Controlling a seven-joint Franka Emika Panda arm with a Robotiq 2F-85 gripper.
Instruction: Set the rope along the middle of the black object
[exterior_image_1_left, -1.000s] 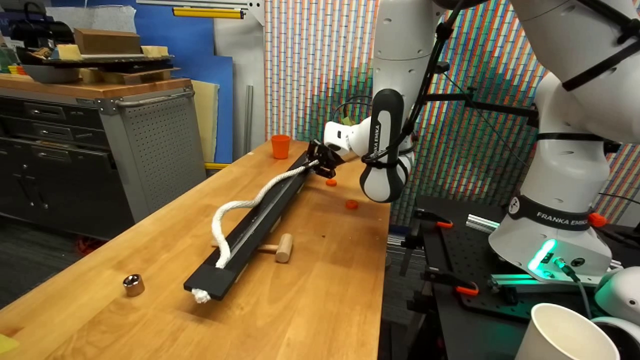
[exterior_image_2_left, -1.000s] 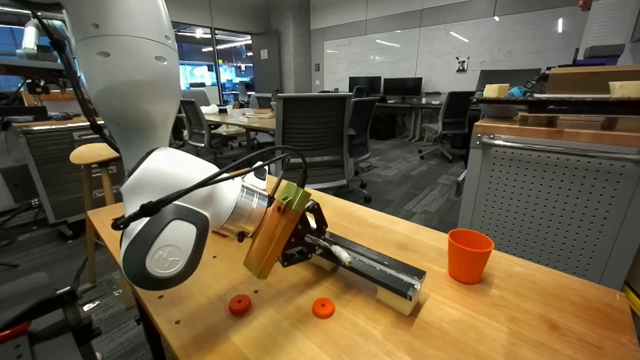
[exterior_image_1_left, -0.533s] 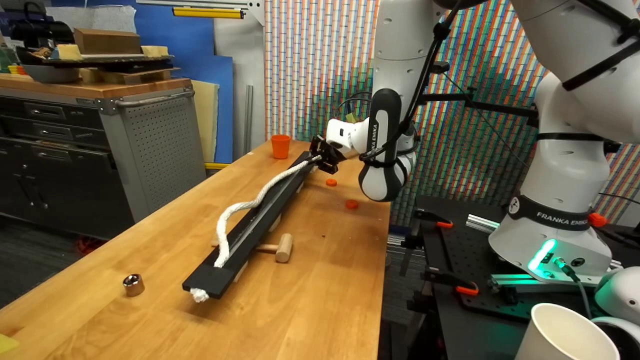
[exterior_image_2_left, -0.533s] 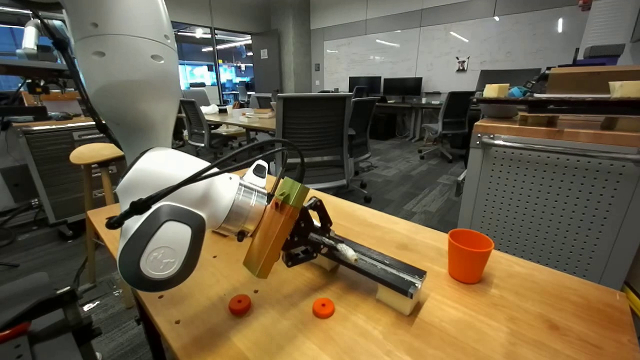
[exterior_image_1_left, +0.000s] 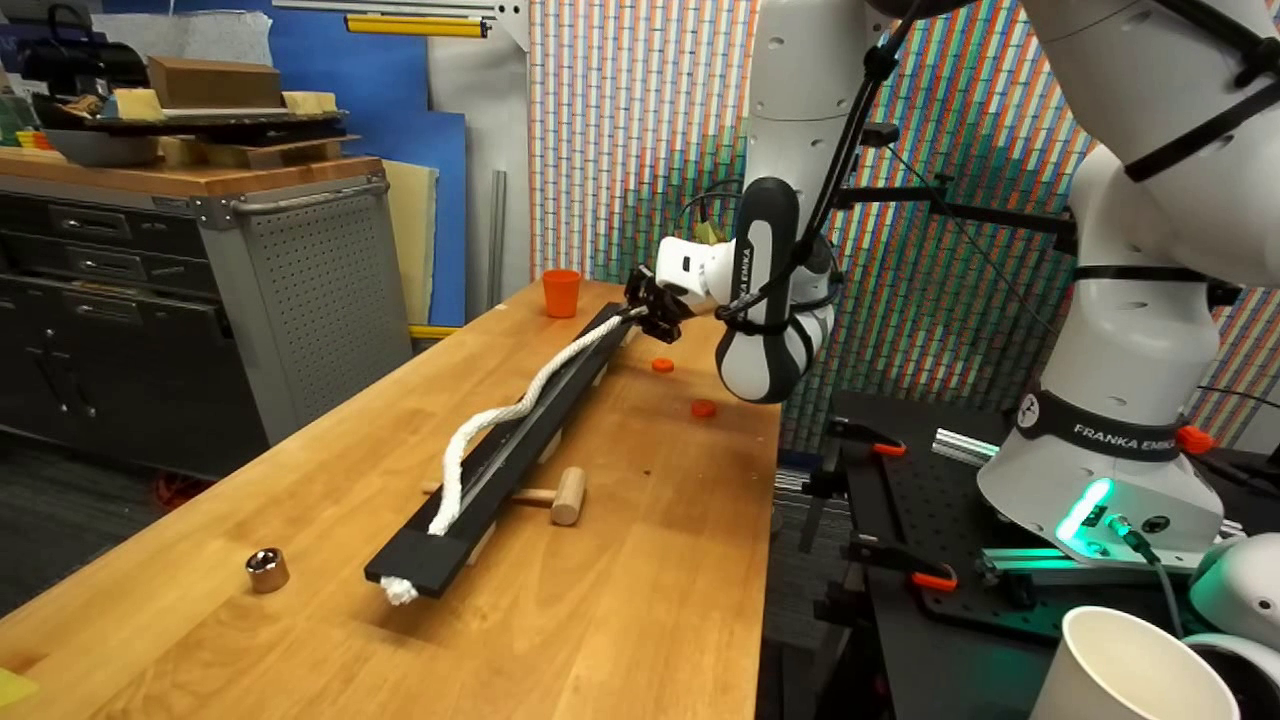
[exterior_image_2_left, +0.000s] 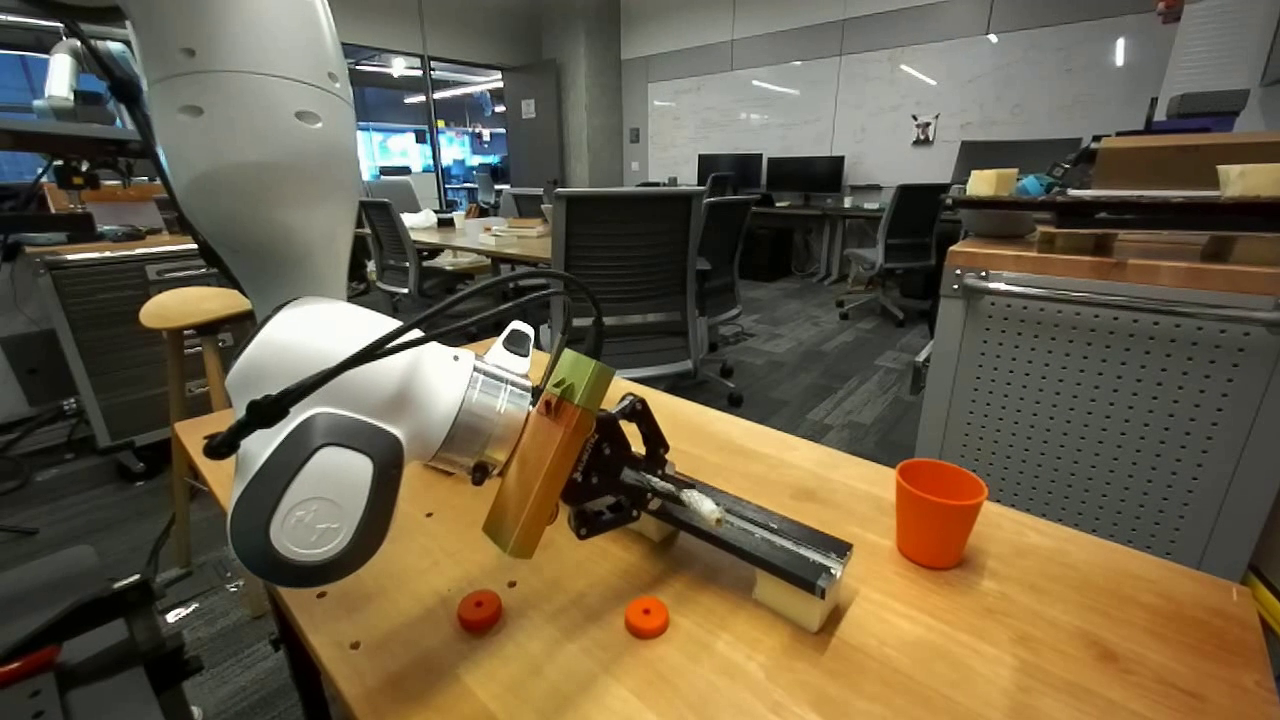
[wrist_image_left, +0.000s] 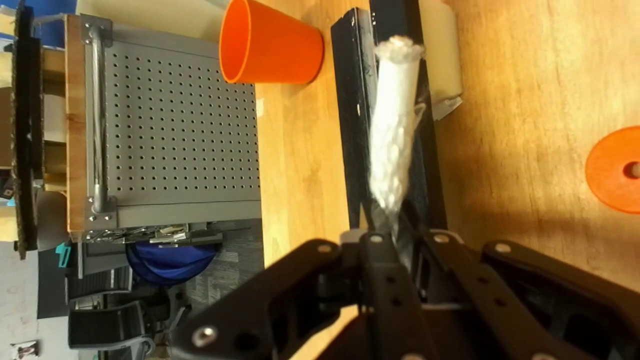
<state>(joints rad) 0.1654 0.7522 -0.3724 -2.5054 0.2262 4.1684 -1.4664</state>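
pinching rope (wrist_image_left: 395, 125) in claw (wrist_image_left: 402, 239) | prob down next onto black bar (exterior_image_1_left: 528, 438) underneath | parallel-ish to long edges of worktop (exterior_image_1_left: 660, 570)

Forearm (exterior_image_1_left: 800, 140) near-vertical, wrist (exterior_image_2_left: 425, 395) bent; gripper (wrist_image_left: 401, 235) tilted, 2 fingers (wrist_image_left: 382, 265) pinched close.

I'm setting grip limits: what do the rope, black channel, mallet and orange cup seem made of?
White rope: matte textile fibre, cotton or synthetic unclear; bumpy strand texture. Black channel: perhaps painted wood or coated metal, satin; pale scuffs along its groove. Mallet: likely bare wood, dull pale tan. Orange cup: probably smooth plastic, evenly coloured.
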